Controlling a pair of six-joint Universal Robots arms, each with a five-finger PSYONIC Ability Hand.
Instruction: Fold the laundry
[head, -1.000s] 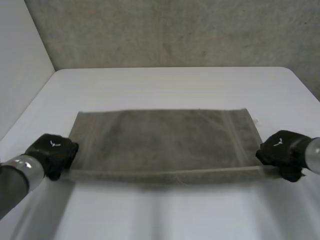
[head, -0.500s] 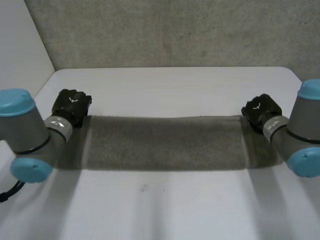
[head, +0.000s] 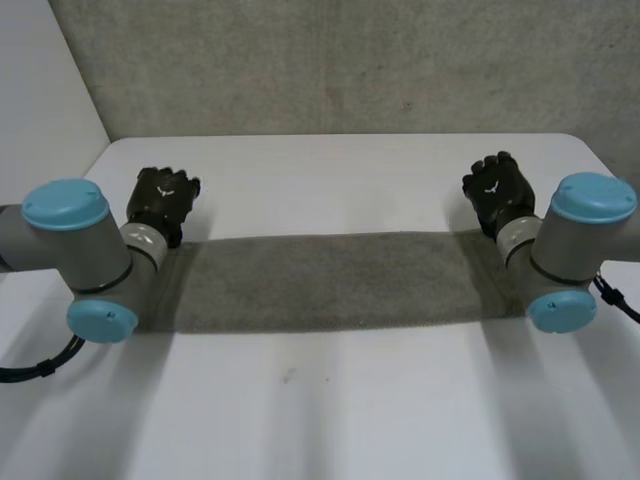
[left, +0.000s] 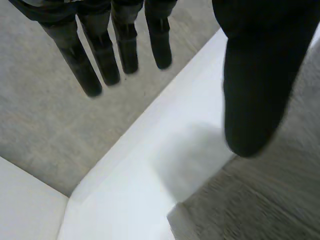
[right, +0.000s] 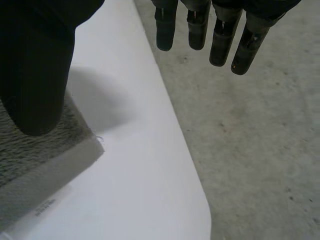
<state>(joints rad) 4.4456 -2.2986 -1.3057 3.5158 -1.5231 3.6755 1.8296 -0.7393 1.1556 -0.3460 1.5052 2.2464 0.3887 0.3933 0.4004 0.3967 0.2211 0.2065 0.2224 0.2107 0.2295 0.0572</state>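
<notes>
Folded grey towel (head: 330, 283) on white table (head: 340, 180)

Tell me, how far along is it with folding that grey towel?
Partly done, it seems: the grey towel lies flat as a long narrow strip on the white table, apparently folded once lengthwise. In hand: nothing; the left hand and right hand are open, fingers straight, each by a far corner, gripping no cloth. Left: probably folding the strip end to end.
</notes>
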